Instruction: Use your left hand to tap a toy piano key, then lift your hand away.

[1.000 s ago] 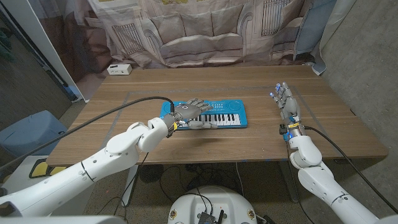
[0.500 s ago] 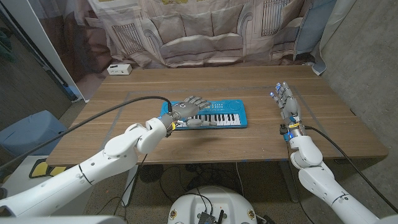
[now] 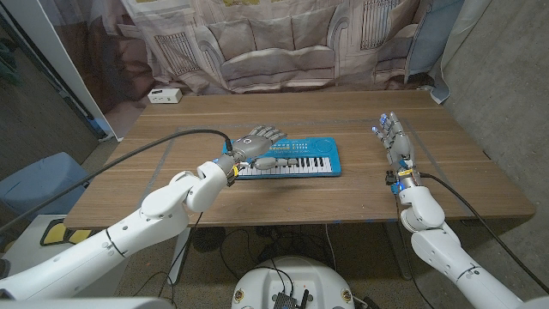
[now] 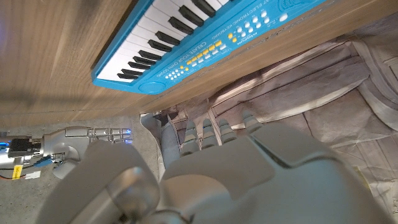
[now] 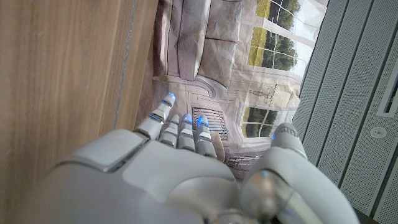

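A blue toy piano [image 3: 302, 159] with white and black keys lies in the middle of the wooden table [image 3: 257, 199]. My left hand [image 3: 256, 146] hangs over the piano's left end, raised a little off the keys, fingers spread and holding nothing. In the left wrist view the piano [image 4: 186, 43] shows beyond my left hand [image 4: 249, 174], with a gap between the fingers and the keys. My right hand [image 3: 395, 142] is held in the air, edge down, above the table's right side, fingers straight and empty, well apart from the piano; it also appears as my right hand [image 5: 180, 168].
A small white box [image 3: 164, 95] sits at the table's far left corner. A draped cloth [image 3: 283, 43] hangs behind the table. A black cable [image 3: 146, 159] runs along my left arm. A blue bin [image 3: 43, 184] stands on the floor at the left.
My left hand has risen from the piano's keys and pulled slightly back to the left. The right hand has not moved.
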`<state>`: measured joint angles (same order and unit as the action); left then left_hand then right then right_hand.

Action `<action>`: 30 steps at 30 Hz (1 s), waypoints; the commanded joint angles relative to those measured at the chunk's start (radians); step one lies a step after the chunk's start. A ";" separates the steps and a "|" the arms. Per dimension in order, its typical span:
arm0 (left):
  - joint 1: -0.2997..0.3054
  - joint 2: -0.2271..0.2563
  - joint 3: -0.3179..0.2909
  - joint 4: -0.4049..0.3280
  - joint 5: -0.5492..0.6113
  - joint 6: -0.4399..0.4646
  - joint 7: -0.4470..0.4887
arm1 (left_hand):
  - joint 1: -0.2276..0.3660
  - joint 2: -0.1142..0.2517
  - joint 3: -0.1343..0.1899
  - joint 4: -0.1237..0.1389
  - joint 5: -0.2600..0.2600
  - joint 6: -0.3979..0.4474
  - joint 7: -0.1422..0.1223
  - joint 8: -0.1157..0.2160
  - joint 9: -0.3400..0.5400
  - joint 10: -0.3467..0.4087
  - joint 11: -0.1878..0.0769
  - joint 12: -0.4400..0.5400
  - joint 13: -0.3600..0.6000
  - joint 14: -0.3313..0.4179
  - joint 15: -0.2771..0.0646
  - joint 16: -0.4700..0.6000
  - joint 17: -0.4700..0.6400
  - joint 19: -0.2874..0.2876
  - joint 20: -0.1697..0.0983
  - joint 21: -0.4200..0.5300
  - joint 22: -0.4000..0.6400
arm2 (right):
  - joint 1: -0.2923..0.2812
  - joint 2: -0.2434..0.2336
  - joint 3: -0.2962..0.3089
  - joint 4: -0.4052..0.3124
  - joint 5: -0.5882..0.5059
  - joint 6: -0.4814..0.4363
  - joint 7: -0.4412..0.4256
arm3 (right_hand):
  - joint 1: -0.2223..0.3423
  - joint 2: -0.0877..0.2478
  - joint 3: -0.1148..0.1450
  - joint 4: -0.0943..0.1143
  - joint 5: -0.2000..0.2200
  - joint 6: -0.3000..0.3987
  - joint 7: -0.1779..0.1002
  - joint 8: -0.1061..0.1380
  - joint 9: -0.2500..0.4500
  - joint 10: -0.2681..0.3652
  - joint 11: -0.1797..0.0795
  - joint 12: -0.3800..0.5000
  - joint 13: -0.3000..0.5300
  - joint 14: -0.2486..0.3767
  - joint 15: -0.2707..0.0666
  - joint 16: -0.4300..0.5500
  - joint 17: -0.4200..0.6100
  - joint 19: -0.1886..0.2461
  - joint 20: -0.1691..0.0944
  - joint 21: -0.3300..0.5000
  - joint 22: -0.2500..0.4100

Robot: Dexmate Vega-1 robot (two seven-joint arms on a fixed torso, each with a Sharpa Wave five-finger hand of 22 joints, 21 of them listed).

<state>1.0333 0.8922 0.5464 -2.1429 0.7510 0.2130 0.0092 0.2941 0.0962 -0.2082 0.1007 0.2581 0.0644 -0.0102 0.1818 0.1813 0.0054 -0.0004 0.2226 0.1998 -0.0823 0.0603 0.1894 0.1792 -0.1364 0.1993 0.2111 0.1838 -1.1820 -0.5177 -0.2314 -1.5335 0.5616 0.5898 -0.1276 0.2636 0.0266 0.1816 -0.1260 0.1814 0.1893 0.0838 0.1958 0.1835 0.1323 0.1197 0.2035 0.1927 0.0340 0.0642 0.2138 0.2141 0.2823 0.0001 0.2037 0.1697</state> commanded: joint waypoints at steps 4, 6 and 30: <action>0.017 -0.046 -0.015 0.002 -0.044 0.039 0.086 | 0.017 0.004 -0.007 0.000 -0.004 0.016 0.007 0.012 0.001 0.015 0.001 0.006 0.002 0.016 -0.011 0.009 0.002 0.017 -0.026 0.006 0.000 | 0.021 -0.009 -0.006 0.023 0.020 0.008 0.046 | 0.003 0.007 -0.002 -0.002 0.003 0.008 0.004 -0.002 0.003 0.010 0.004 0.004 0.004 0.006 0.005 0.002 -0.001 0.012 0.001 -0.001 0.003; 0.017 -0.053 -0.015 0.001 -0.045 0.047 0.098 | 0.019 0.004 -0.008 0.000 -0.004 0.020 0.007 0.013 0.000 0.020 0.000 0.008 0.002 0.023 -0.017 0.010 0.002 0.020 -0.024 0.006 0.000 | 0.025 -0.010 -0.007 0.027 0.027 0.008 0.053 | 0.002 0.007 -0.002 -0.002 0.003 0.008 0.004 -0.002 0.003 0.010 0.004 0.003 0.004 0.006 0.005 0.002 0.000 0.012 0.001 -0.001 0.003; 0.019 -0.092 -0.058 0.017 -0.193 0.082 0.196 | 0.027 0.006 -0.011 -0.003 -0.006 0.048 0.021 0.019 0.000 0.056 0.006 0.016 -0.001 0.057 -0.021 0.014 0.000 0.044 -0.038 0.007 -0.002 | 0.069 -0.004 -0.017 0.089 0.106 0.033 0.166 | 0.000 0.007 -0.005 -0.002 0.003 0.009 0.004 -0.001 0.004 0.013 0.005 0.003 0.005 0.005 0.008 0.000 0.000 0.012 0.002 -0.003 0.003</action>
<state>1.0503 0.8127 0.5075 -2.1272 0.6247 0.2784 0.1662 0.3083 0.1002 -0.2122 0.0965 0.2546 0.1039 0.0106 0.1974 0.1814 0.0477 0.0021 0.2304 0.2000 -0.0329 0.0373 0.1963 0.1767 -0.0985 0.1587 0.2168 0.1814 -1.1399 -0.5315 -0.2407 -1.4831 0.6059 0.6034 -0.0410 0.2636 0.0266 0.1817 -0.1260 0.1814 0.1892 0.0838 0.1958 0.1836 0.1376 0.1252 0.2035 0.1927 0.0339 0.0642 0.2138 0.2141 0.2823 0.0001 0.2038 0.1697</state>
